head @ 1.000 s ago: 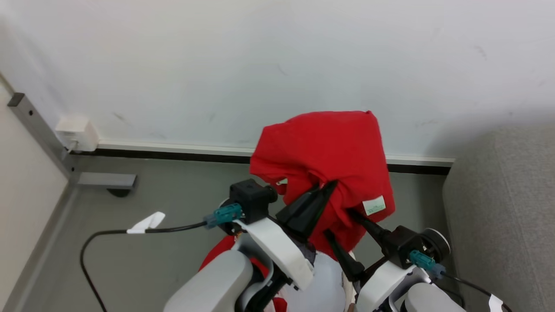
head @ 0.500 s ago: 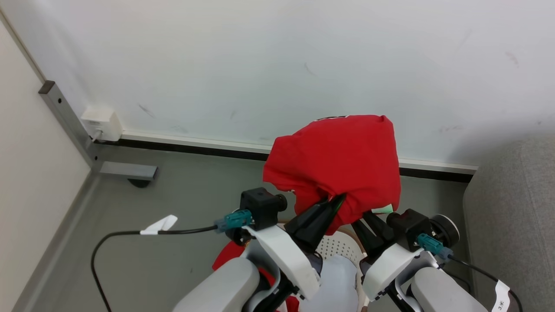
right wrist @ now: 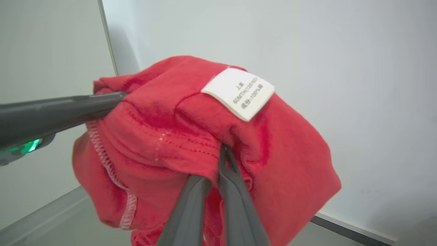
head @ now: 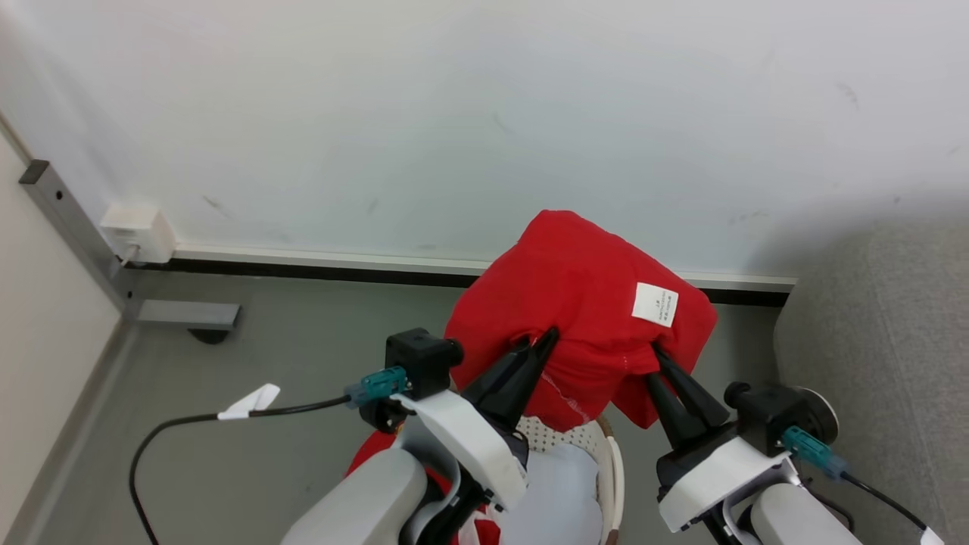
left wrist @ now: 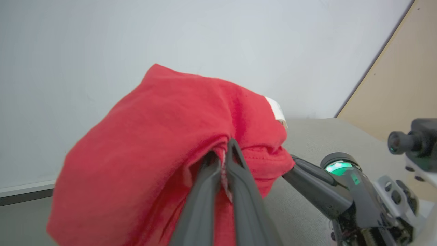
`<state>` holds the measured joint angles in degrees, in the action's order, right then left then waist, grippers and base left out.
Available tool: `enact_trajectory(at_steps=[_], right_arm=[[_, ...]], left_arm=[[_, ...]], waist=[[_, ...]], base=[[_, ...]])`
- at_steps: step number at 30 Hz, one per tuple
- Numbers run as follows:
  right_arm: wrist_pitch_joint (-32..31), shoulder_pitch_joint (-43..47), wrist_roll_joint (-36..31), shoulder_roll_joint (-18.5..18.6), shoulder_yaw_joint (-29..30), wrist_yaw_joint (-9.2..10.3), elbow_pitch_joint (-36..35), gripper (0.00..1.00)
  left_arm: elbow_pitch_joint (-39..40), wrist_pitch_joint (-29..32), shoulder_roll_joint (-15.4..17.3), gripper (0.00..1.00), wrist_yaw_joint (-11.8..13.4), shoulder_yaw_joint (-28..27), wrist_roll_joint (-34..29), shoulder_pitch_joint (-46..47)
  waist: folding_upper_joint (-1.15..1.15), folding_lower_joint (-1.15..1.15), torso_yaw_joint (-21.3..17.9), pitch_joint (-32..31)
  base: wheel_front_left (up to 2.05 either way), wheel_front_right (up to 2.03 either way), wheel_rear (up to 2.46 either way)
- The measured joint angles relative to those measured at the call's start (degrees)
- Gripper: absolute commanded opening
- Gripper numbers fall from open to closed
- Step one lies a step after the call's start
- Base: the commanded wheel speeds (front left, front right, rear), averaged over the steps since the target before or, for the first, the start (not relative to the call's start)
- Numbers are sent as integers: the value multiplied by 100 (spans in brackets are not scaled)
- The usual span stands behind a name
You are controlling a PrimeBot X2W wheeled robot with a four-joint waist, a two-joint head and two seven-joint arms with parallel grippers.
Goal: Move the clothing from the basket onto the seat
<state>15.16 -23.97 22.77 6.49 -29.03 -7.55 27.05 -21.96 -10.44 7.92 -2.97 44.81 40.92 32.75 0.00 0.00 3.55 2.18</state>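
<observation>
Left gripper, fingers pressed together on cloth, and right gripper, nipped onto the hem beneath the white label, hold the red shirt bunched above the basket, the seat lying rightward, nearer the right arm.

White label on red shirt: small print, "100%" barely legible.

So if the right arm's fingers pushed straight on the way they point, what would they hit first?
The red shirt: the right arm's fingers are shut on its folds. Behind the cloth, probably the white wall, though depth is hard to judge.
</observation>
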Motion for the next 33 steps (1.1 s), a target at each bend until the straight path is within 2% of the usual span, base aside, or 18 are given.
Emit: enact_trajectory(at_steps=[1, 2, 3, 4, 5, 16, 21, 33], right_arm=[[0, 48, -27, 21, 59, 0, -90, 0], [0, 88, -64, 36, 107, -1, -170, 0], [-1, 113, -96, 51, 153, -1, -240, 0], [-1, 131, -122, 55, 190, -1, -320, 0], [-1, 150, -142, 55, 222, -1, -382, 0], [-1, 182, -141, 190, 750, 0, -808, 0], [-1, 177, -242, 323, 1053, 0, -947, 0], [0, 219, -324, 400, 1648, 0, -1437, 0]], left_arm=[[-3, -7, -3, 0, -1, 5, 0, -9], [-4, -16, -4, 28, -2, 14, 0, -19], [1, -20, -7, 47, -2, 23, 0, -24], [10, -25, -5, 82, -3, 31, 0, -25], [20, -33, -4, 100, -10, 35, 0, -25], [354, -24, 76, 100, -52, 227, -63, -101], [578, -107, 245, 100, -59, 361, -267, -97], [770, -233, 422, 100, -100, 465, -513, -59]], waist=[[0, 0, -34, 1], [0, 0, -69, 2], [0, 0, -106, 3], [0, 0, -146, 4], [0, 0, -185, 6], [0, 0, -682, 28], [0, 0, -954, 80], [0, 0, -1875, 274]], base=[[0, 0, 0], [0, 0, 0], [0, 0, 0], [0, 0, 0], [0, 0, 0], [0, 0, 0], [0, 0, 0], [0, 0, 0]])
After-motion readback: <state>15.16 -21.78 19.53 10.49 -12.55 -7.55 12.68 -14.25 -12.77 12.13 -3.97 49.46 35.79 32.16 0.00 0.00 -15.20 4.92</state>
